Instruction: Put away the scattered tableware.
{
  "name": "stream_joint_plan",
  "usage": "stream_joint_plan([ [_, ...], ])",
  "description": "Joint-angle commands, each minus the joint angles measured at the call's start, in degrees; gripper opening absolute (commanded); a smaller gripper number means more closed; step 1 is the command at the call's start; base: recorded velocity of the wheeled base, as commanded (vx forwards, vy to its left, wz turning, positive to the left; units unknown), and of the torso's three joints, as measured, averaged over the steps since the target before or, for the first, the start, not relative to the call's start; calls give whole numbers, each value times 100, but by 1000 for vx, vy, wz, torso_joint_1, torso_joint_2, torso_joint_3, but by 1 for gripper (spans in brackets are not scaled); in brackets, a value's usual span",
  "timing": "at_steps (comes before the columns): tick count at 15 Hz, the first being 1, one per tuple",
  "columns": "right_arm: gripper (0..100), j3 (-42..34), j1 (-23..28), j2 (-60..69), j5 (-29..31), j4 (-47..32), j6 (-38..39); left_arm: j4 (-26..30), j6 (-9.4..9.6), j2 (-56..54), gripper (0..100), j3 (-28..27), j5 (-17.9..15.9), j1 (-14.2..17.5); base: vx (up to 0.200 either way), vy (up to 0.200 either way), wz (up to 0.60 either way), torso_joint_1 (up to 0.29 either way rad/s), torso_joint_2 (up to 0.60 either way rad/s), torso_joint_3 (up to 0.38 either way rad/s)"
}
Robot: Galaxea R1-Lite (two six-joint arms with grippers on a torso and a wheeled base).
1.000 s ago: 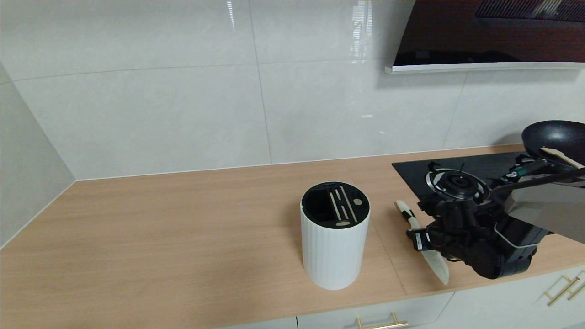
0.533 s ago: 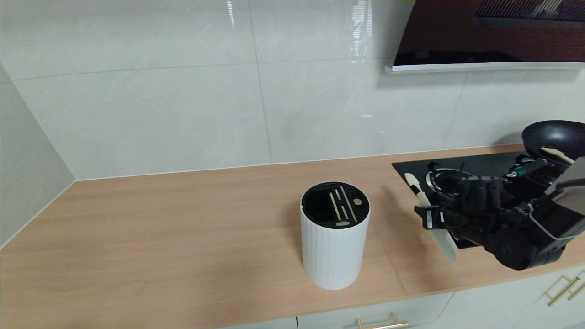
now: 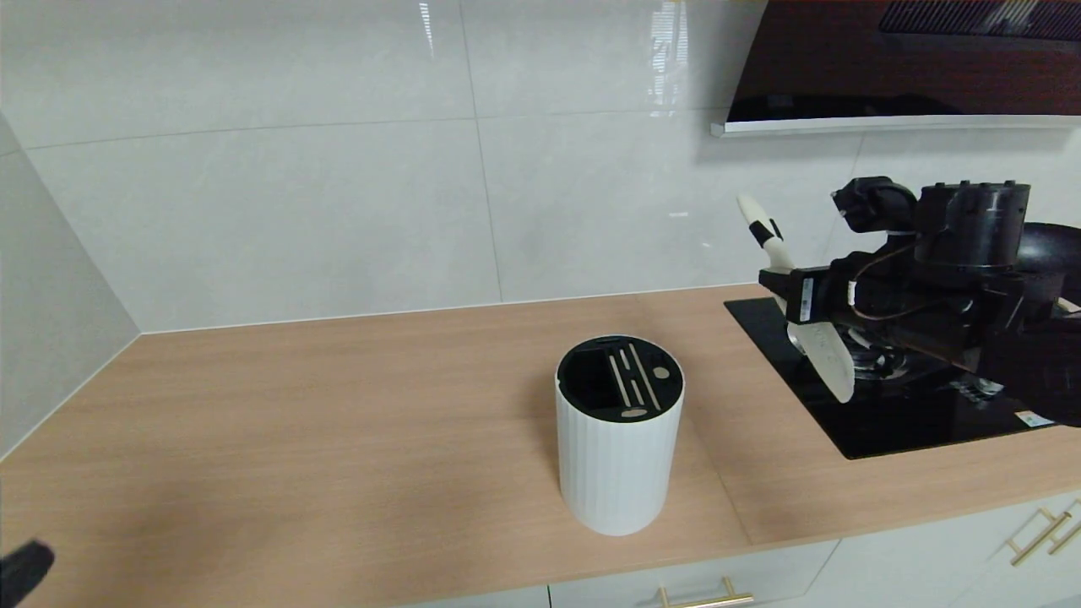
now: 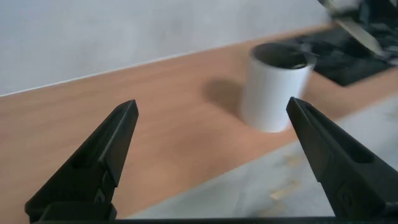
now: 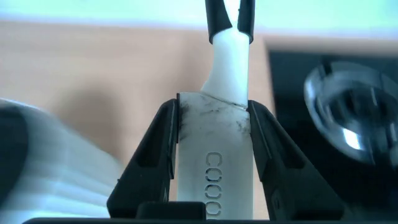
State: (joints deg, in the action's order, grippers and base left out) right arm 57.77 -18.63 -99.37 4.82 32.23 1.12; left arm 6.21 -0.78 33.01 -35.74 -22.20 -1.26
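Observation:
A white knife (image 3: 823,355) with a black band on its handle hangs tilted in the air, blade down, over the left edge of the hob. My right gripper (image 3: 798,295) is shut on it near where handle meets blade; in the right wrist view the knife (image 5: 217,162) sits clamped between both fingers of that gripper (image 5: 214,109). The white ribbed holder (image 3: 619,439) with a black slotted top stands on the wooden counter (image 3: 338,422), left of and below the knife. My left gripper (image 4: 211,106) is open and empty, low at the counter's front left, with the holder (image 4: 273,87) beyond it.
A black hob (image 3: 887,414) with a burner lies at the counter's right, a black pan (image 3: 1047,245) behind my right arm. A range hood (image 3: 887,59) hangs above. Tiled wall runs along the back. Bare counter stretches left of the holder.
My right gripper has lifted the knife off the counter and carried it up and back over the hob's left edge. A dark tip of my left arm has appeared at the lower left.

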Motion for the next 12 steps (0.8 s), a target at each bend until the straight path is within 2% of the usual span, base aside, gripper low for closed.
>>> stream_joint_plan([
  [1, 0, -108, -519, 497, 213, -24, 336, -295, -775, 2526, 100, -1374, -382, -991, 0, 0, 0, 0, 0, 0],
  [2, 0, -196, -756, 585, 345, -33, 380, -770, -1249, 2895, 100, -1409, -364, -1439, 0, 0, 0, 0, 0, 0],
  [4, 0, -293, -1064, 690, 415, -33, 389, -1508, -1812, 3431, 100, -1392, -232, -1878, 0, 0, 0, 0, 0, 0],
  [5, 0, -381, -1468, 822, 538, -33, 389, -2185, -2383, 3985, 100, -1392, -48, -2221, 0, 0, 0, 0, 0, 0],
  [6, 0, -451, -1662, 840, 670, -33, 389, -2598, -2664, 4328, 100, -1392, -4, -2406, 0, 0, 0, 0, 0, 0],
  [9, 0, -512, -2154, 840, 775, 29, 521, -3811, -3271, 5409, 100, -1559, 93, -2889, 0, 0, 0, 0, 0, 0],
  [10, 0, -521, -2259, 857, 775, 29, 617, -4066, -3464, 5672, 100, -1673, 207, -3021, 0, 0, 0, 0, 0, 0],
  [11, 0, -504, -2400, 866, 784, 20, 705, -4286, -3622, 5936, 100, -1849, 357, -3153, 0, 0, 0, 0, 0, 0],
  [12, 0, -512, -2549, 875, 802, 20, 732, -4426, -3684, 6182, 100, -1998, 497, -3241, 0, 0, 0, 0, 0, 0],
])
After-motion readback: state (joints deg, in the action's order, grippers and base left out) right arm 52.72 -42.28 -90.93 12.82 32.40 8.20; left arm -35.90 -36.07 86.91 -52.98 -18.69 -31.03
